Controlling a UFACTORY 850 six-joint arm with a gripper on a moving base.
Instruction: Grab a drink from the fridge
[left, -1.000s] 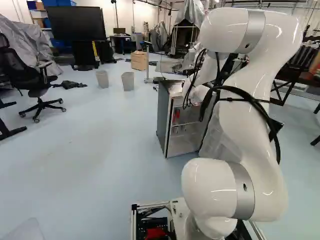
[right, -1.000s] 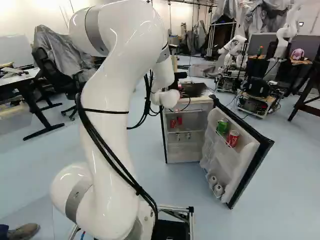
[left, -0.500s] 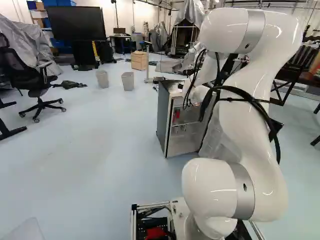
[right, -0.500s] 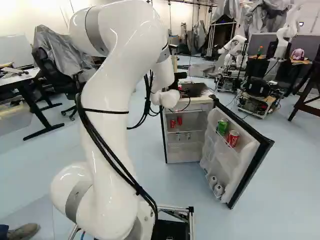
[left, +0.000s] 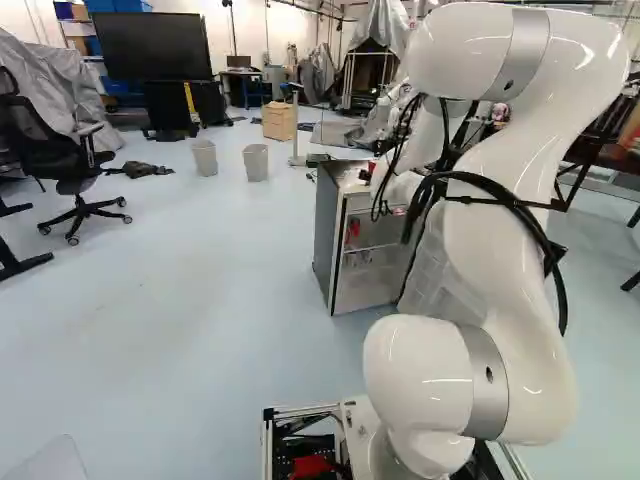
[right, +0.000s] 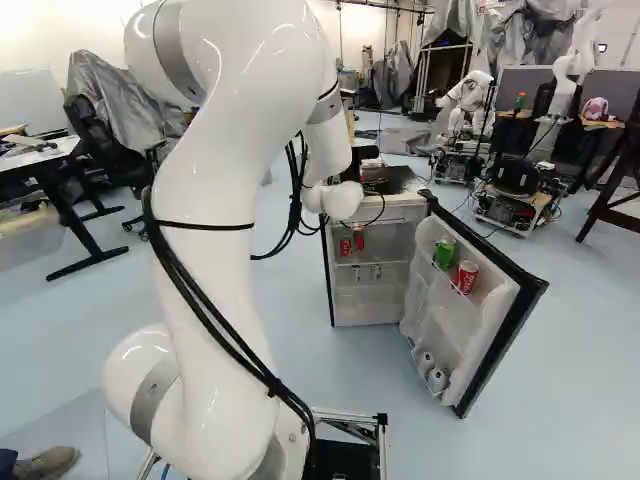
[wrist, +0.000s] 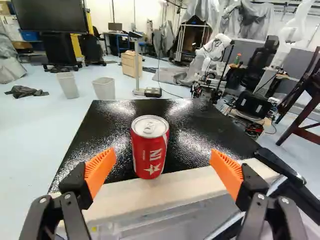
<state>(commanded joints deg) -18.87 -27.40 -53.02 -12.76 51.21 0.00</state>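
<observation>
- Plainly, a red, cylindrical metal can (wrist: 150, 150) stands upright on the glossy black top (wrist: 85, 146) of the boxy fridge (left: 326, 235), by its front edge.
- Its long axis runs vertically, silver lid up, white star towards the black pincer (right: 361, 155).
- The pincer is spread wide, the can between its ribbed orange pads (wrist: 100, 170), touching neither.
- Green (right: 445, 252) and red cans (right: 467, 277) stand in the open door (right: 497, 325).

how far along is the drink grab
Done: the fridge has its door open, and a red can stands upright on its top, so one drink looks to be out. In hand: nothing; the gripper is open, with the can between its fingers but ungripped. Left: likely just backing off, or gripping and lifting if the can must be carried.
</observation>
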